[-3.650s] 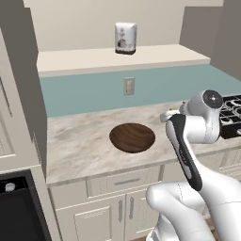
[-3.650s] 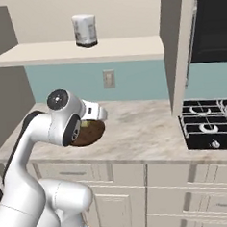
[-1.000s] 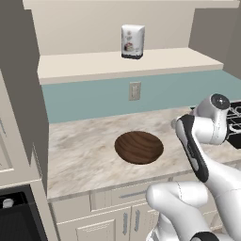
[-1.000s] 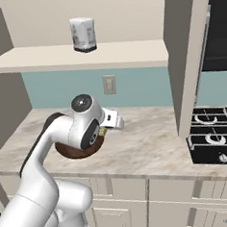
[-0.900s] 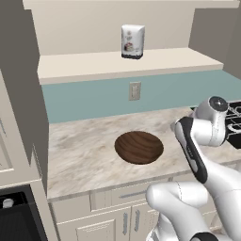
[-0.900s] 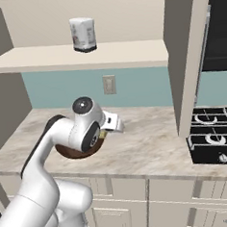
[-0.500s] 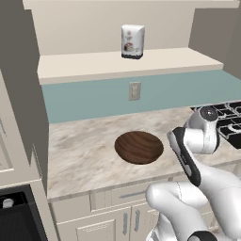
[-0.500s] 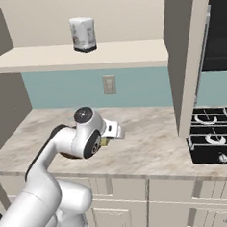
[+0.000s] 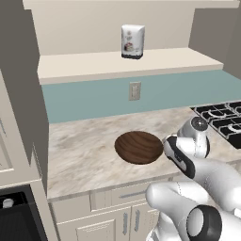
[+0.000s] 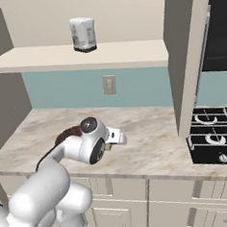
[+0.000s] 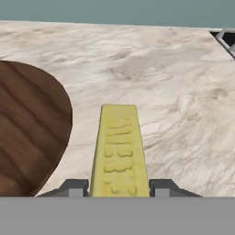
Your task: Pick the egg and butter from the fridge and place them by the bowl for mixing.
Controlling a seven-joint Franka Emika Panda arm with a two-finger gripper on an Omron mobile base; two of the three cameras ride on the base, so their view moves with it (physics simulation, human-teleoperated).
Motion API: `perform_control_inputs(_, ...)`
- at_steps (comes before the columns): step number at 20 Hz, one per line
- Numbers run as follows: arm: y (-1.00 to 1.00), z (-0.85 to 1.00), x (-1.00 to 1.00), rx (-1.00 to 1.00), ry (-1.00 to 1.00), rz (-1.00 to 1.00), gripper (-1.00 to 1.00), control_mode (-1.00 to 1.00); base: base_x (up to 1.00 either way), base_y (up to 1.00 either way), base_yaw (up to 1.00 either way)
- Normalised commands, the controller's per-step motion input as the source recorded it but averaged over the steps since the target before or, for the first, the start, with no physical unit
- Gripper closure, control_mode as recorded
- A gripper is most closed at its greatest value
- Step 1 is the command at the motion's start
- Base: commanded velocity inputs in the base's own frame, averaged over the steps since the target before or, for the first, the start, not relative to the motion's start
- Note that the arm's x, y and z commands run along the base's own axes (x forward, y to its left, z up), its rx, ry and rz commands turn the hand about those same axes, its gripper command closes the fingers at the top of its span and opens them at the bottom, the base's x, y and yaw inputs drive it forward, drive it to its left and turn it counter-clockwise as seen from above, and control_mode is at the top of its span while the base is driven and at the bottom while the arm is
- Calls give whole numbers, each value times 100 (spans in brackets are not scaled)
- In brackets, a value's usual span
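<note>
Here the hand (image 11: 118, 188) is clamped on the butter (image 11: 119, 151), a pale-yellow stick with raised marks on its top face. In the hand view the stick runs forward from between the two dark fingertips (image 11: 73, 187), one on each of its long sides. Under it lies the marbled counter (image 11: 174, 101), and the butter is just beside the bowl (image 11: 27, 128), whose dark brown wood with grain stripes takes the left part of that view. I cannot tell if the butter touches the counter or is a little above it.

In the left base view the bowl (image 9: 139, 147) stands on the counter (image 9: 80, 150), near the middle, and the white arm reaches over the counter at the right of the bowl, with its wrist just beside the rim. In the right base view the arm covers most of the bowl (image 10: 68, 134); only a dark brown edge is visible behind the arm. A small part of the butter (image 10: 108, 146) shows under the wrist there, low over the counter (image 10: 151, 141).

Behind the counter there is a blue-green wall with a power outlet (image 9: 135, 91). Above it a pale shelf (image 9: 94, 66) carries a white canister (image 9: 132, 41) with a printed label. A black stove (image 10: 211, 136) with grates stands at the right end of the counter.
</note>
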Motion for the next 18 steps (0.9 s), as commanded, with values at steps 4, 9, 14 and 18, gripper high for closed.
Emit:
perform_control_inputs(4,-12,-6,21,7,10,5,100,-100,0,0,0)
perform_control_inputs(9,-16,-2,13,2,15,5,100,-100,0,0,0)
perform_control_inputs(14,-11,-11,16,0,7,3,100,-100,0,0,0)
perform_control_inputs(18,-3,-24,16,0,0,1,100,-100,0,0,0)
